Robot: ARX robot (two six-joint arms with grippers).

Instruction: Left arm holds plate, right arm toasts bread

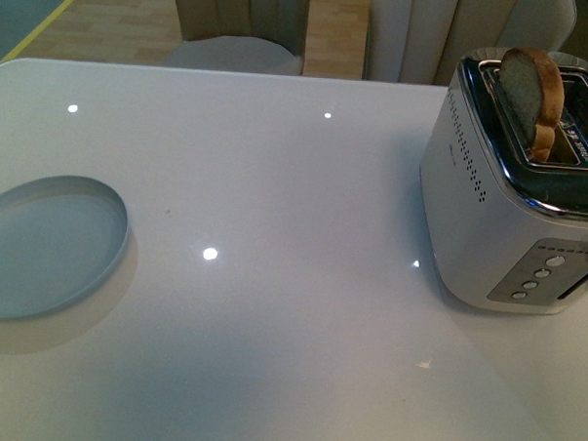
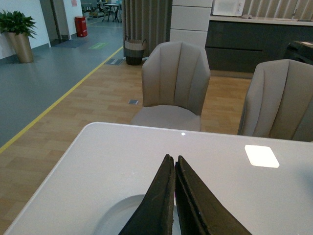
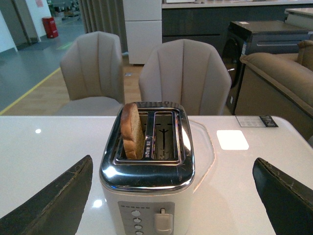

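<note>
The pale blue-grey plate (image 1: 44, 244) lies empty at the left of the white table (image 1: 276, 181); neither arm shows in the front view. The bread slice (image 1: 531, 94) stands upright in one slot of the white and chrome toaster (image 1: 489, 229) at the right, its top sticking out. In the left wrist view my left gripper (image 2: 174, 159) is shut and empty, its black fingers over the plate's rim (image 2: 115, 218). In the right wrist view my right gripper (image 3: 171, 196) is open wide, its fingers in front of the toaster (image 3: 146, 196), on the side with its lever (image 3: 163, 220). The bread (image 3: 131, 129) sits in one of the slots.
Two beige chairs (image 3: 183, 78) stand at the table's far side. The toaster's second slot (image 3: 164, 134) is empty. The table's far edge (image 1: 232, 71) runs across the top of the front view.
</note>
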